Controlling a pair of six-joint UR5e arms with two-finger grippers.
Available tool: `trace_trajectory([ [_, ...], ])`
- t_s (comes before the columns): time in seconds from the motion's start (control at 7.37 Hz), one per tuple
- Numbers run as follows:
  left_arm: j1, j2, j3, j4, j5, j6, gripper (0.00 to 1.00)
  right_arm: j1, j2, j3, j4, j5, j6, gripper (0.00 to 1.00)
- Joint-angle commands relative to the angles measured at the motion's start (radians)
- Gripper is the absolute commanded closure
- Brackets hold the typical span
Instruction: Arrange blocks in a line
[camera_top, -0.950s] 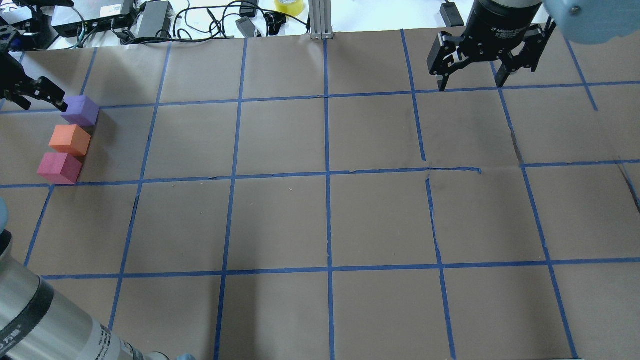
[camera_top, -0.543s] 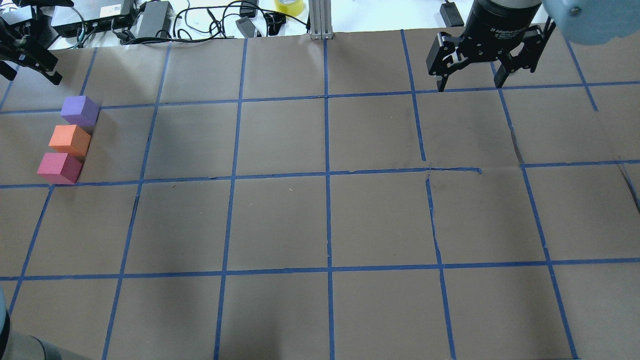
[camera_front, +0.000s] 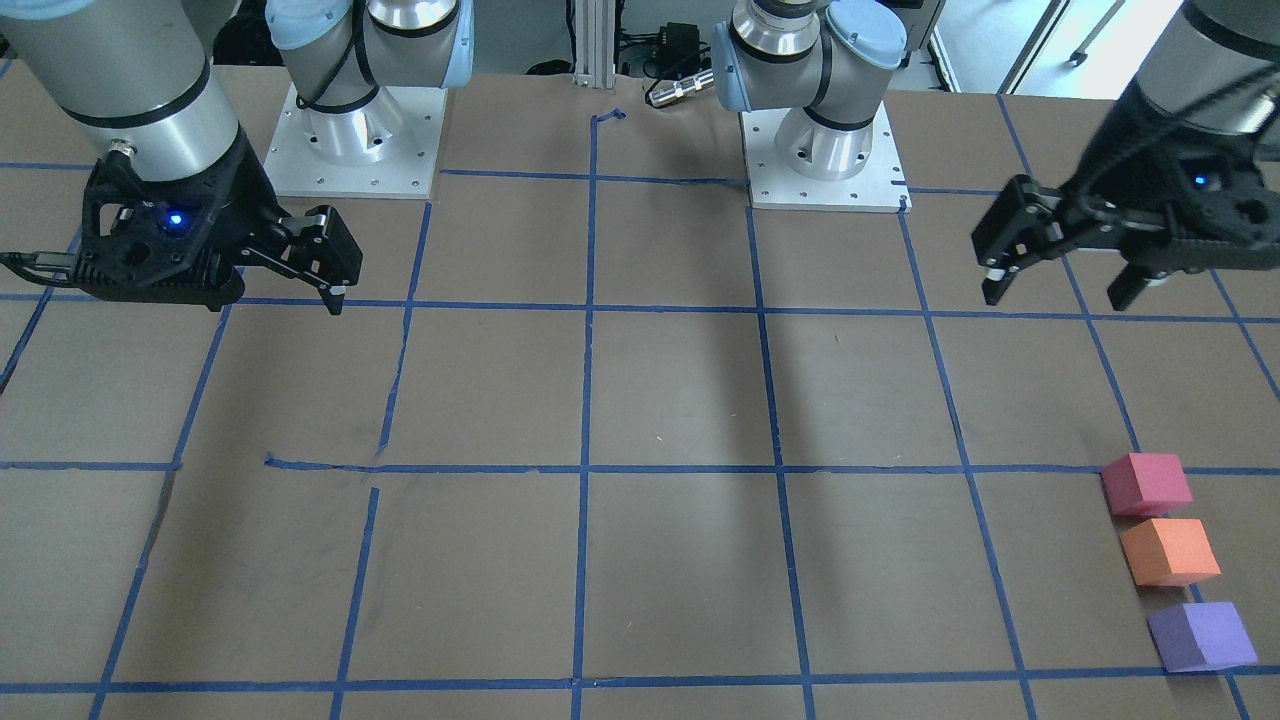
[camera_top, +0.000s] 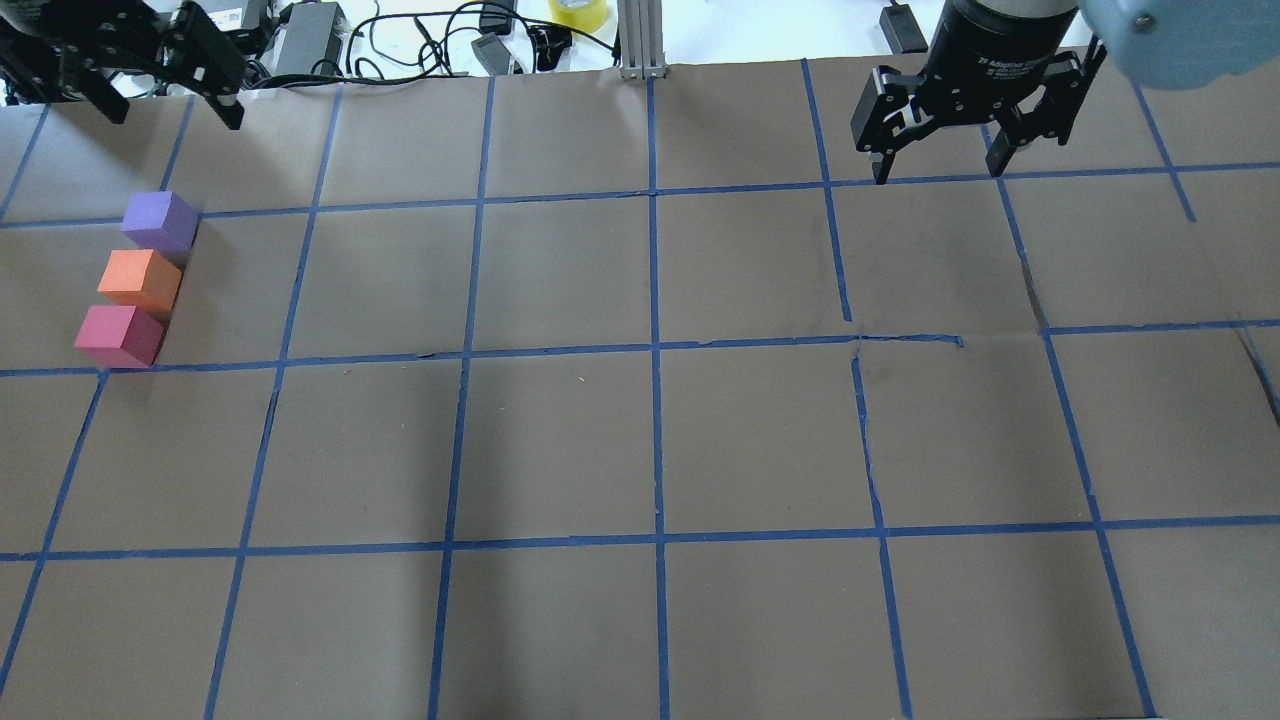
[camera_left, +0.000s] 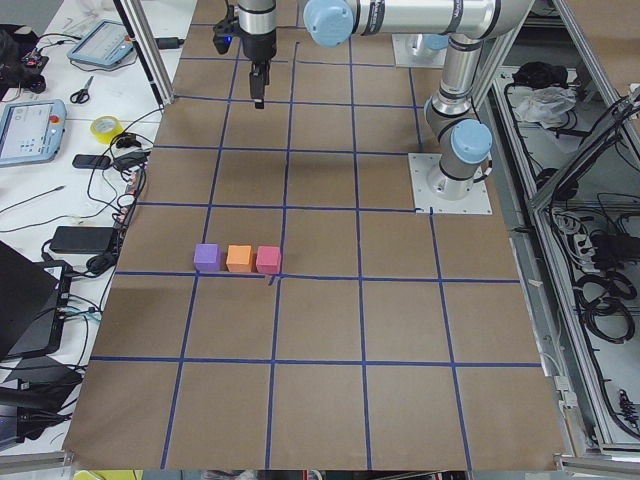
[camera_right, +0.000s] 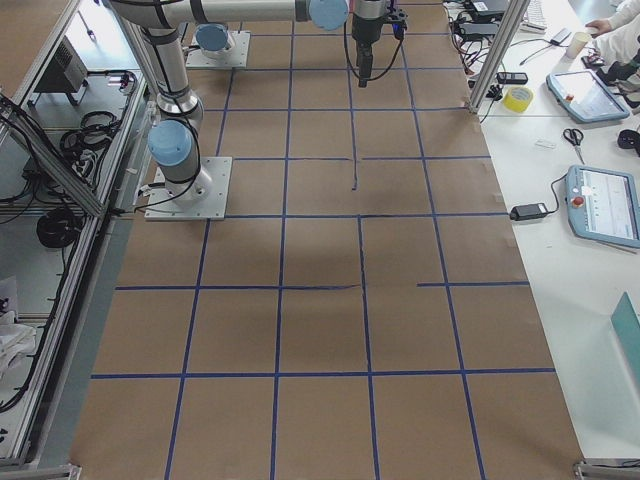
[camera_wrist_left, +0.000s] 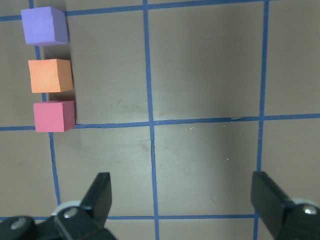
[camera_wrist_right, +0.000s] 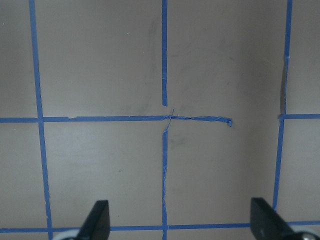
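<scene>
while the three blocks sit in a straight row on the left half of the desk, closer to its far edge than to the robot's edge, neither arm touches them. the purple block (camera_top: 160, 221) is the one nearest the far edge, the orange block (camera_top: 140, 280) is in the middle, and the crimson-pink block (camera_top: 118, 336) is nearest the robot, with a lower corner at a crossing of the blue tape lines (camera_top: 655, 345). they stand just beside one another, and the left wrist view shows only slim gaps between them. the left gripper (camera_top: 175, 118) hangs high over the left half of the desk, well apart from the blocks, its fingers spread wide and holding nothing. the right gripper (camera_top: 938, 172) hangs over the right half of the brown paper desk (camera_top: 560, 450), its fingers likewise spread and empty.
</scene>
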Motion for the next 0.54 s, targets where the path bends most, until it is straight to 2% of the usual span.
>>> trace_trajectory([
  [0.0,-0.098,0.033,-0.048,-0.054,-0.010,-0.055,0.00,0.000,0.002,0.000,0.000,0.000,-0.004,0.00],
  [0.14,-0.107,0.049,-0.070,-0.064,-0.006,-0.067,0.00,0.000,-0.001,-0.001,0.000,0.002,0.003,0.00],
  [0.41,-0.124,0.047,-0.143,-0.006,-0.019,-0.306,0.00,0.000,-0.002,0.002,0.001,-0.006,-0.004,0.00],
])
